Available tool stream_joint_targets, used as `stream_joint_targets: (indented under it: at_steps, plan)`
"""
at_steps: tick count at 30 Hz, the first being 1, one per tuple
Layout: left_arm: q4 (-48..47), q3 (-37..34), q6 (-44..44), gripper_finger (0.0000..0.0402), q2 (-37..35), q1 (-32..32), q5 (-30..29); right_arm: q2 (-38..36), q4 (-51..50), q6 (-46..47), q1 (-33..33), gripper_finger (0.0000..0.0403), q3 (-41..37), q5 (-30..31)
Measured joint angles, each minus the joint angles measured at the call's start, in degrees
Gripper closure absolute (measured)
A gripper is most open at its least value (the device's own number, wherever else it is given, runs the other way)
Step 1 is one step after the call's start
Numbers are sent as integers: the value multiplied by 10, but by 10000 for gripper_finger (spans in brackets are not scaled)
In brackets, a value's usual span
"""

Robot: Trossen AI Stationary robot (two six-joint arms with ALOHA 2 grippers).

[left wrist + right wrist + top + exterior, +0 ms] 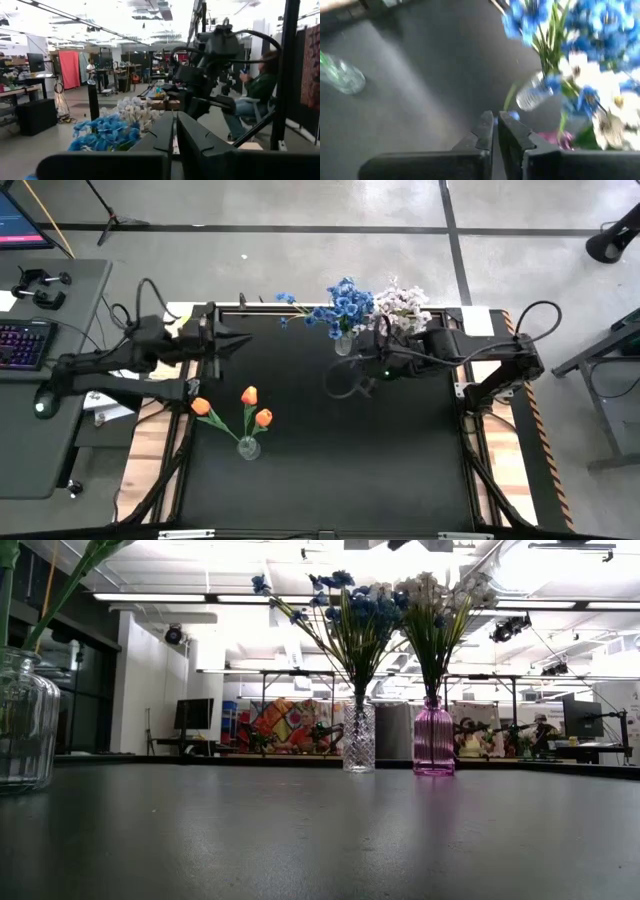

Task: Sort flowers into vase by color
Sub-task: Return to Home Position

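Three orange tulips (249, 394) stand in a clear glass vase (247, 447) near the table's left front. The blue sprays (345, 302) fill a clear cut-glass vase (358, 737) at the far edge. Beside it the white sprays (402, 304) stand in a pink vase (433, 737). My left gripper (245, 343) is shut and hovers over the table's far left, pointing toward the right edge, holding nothing. My right gripper (495, 131) is shut and empty, above the table just in front of the blue flowers' vase (532, 95).
A desk with a keyboard (22, 345) and a monitor stands left of the table. A cable loop (340, 383) hangs under the right arm. A seated person (255, 92) shows in the room beyond the table. The dark table top (350, 460) spreads between the vases.
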Motion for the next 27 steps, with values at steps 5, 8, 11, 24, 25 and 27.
stream_joint_targets:
  at_steps: [5,8,11,24,25,27]
  plan:
    - [65,-30,-19,395,17,73,91,-62,8,20,20,386,-95,-32]
    - [135,-77,-56,399,18,88,100,-135,66,41,33,400,-205,-64]
    - [193,-125,-88,401,13,88,100,-219,161,60,44,396,-318,-94]
    - [243,-278,-206,401,-22,67,71,-412,496,49,53,400,-562,-130]
    - [252,-290,-210,401,-31,67,65,-413,499,45,53,400,-563,-130]
    - [268,-315,-219,401,-52,66,55,-413,494,41,53,402,-563,-132]
